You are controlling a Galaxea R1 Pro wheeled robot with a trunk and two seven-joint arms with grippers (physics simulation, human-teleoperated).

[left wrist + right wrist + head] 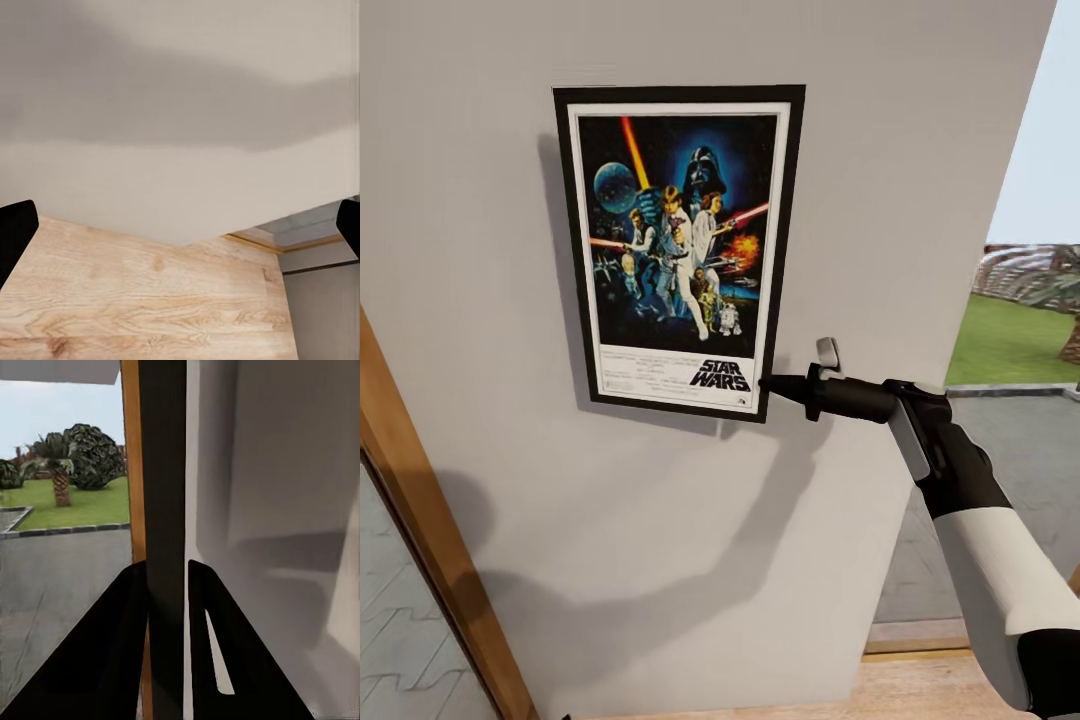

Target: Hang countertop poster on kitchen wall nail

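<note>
The poster (680, 245), black-framed with a white border and "STAR WARS" lettering, lies flat against the grey wall (660, 520), slightly tilted. My right gripper (765, 382) is shut on its lower right corner. In the right wrist view the gripper (166, 574) has its two black fingers (112, 645) pressed on either side of the poster's dark edge (165, 472). In the left wrist view my left gripper (180, 225) is open with nothing between its fingers, facing the wall base and a wooden floor (135, 300). The wall nails are hidden and the kitchen countertop is out of view.
A wooden door or window frame (430, 560) runs along the wall's left side. The wall ends at the right, where a paved area (1010, 440), a lawn (1010, 340) and palm trees (60, 465) show outside.
</note>
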